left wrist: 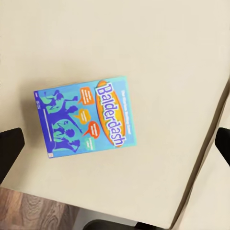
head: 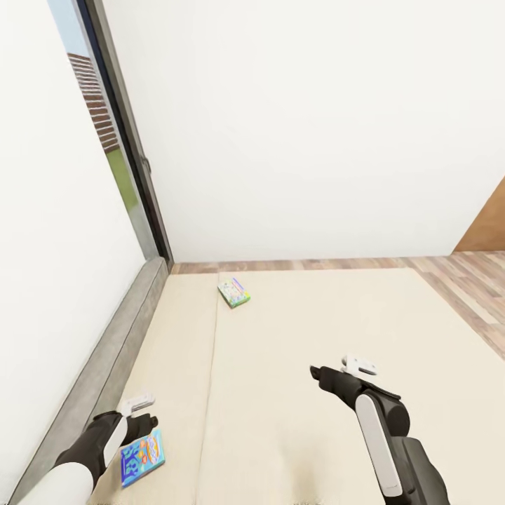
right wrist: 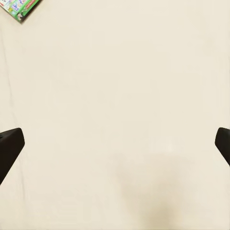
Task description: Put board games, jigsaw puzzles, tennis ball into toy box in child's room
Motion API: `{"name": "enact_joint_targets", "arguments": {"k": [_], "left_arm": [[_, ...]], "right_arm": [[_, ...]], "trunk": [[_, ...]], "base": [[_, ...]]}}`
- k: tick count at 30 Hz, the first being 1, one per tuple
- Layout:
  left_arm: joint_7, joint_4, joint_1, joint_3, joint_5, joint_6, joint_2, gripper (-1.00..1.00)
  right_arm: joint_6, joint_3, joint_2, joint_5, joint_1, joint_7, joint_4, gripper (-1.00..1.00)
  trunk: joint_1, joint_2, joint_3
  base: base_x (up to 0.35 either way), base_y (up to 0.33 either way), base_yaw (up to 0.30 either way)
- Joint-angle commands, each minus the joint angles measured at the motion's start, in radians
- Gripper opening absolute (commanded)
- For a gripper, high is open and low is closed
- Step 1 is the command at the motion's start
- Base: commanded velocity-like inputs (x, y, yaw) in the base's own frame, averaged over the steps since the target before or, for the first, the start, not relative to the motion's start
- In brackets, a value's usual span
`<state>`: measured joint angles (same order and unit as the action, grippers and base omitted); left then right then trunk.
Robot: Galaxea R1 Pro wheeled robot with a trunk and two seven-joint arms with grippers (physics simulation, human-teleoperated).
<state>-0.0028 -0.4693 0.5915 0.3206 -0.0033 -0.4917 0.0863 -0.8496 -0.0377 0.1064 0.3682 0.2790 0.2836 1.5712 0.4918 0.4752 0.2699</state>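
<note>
Both grippers' jaws are spread wide, holding nothing. The flat Balderdash box (left wrist: 85, 119) could slide on the soft bed (head: 315, 315) when the left gripper (head: 144, 421) grabs.

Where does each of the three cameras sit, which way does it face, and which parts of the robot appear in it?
Head view: high on the robot, looking down over the bed; both arms, left pincer, right pincer.
Left wrist view: above the blue board game, facing down; dark fingertips at the edges.
Right wrist view: facing bare mattress; green-white board game in a corner.
Shared: head and left wrist views both show the blue game; head and right wrist views the green-white one.
</note>
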Motion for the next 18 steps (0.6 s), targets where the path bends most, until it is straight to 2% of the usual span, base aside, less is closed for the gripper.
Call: {"name": "enact_joint_targets", "arguments": {"k": [1, 10, 18], "left_arm": [[0.000, -0.002, 0.001, 0.004, 0.000, 0.003, -0.001, 1.00], [0.001, -0.002, 0.001, 0.005, 0.000, 0.024, -0.004, 1.00], [0.001, -0.003, 0.001, 0.006, 0.004, 0.031, -0.023, 1.00]], "right_arm": [[-0.003, -0.001, 0.000, 0.011, 0.001, 0.008, 0.001, 1.00], [0.002, 0.001, 0.003, 0.011, 0.000, 0.008, -0.004, 1.00], [0.004, 0.002, 0.004, 0.011, 0.000, 0.009, -0.009, 1.00]], "trunk": [[0.000, 0.002, 0.003], [0.000, 0.002, 0.018], [0.000, 0.002, 0.031]], "base": [[0.000, 0.000, 0.000], [0.000, 0.000, 0.000], [0.000, 0.000, 0.000]]}}
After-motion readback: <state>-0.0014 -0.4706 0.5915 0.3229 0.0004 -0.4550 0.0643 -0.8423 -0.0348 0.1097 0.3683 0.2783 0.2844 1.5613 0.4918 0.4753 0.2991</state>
